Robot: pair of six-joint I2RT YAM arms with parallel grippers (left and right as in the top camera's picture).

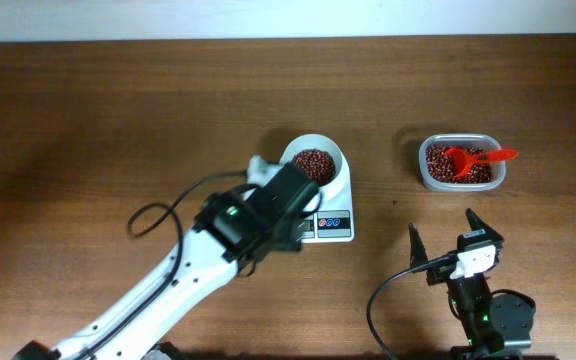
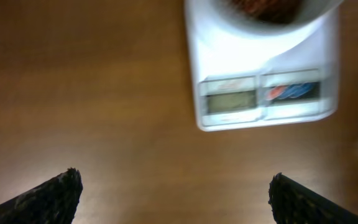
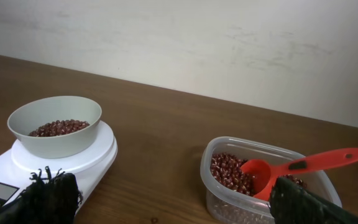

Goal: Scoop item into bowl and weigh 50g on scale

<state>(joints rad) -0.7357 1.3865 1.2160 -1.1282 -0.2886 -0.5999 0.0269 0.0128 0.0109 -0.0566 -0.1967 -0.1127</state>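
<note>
Open table point(image 1: 388, 200) between scale point(image 1: 336, 226) and tub point(image 1: 420, 172) — left arm point(image 1: 198, 265) over scale's left side.

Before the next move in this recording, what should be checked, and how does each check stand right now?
1. Bowl sits on the scale: ok.
2. Beans in bowl: ok.
3. Scale display reads the target: cannot tell, blurred.
4. Scoop rests in the tub, handle free: ok.
5. Left gripper, jaws open, empty: ok.
6. Right gripper, jaws open, empty: ok.
</note>
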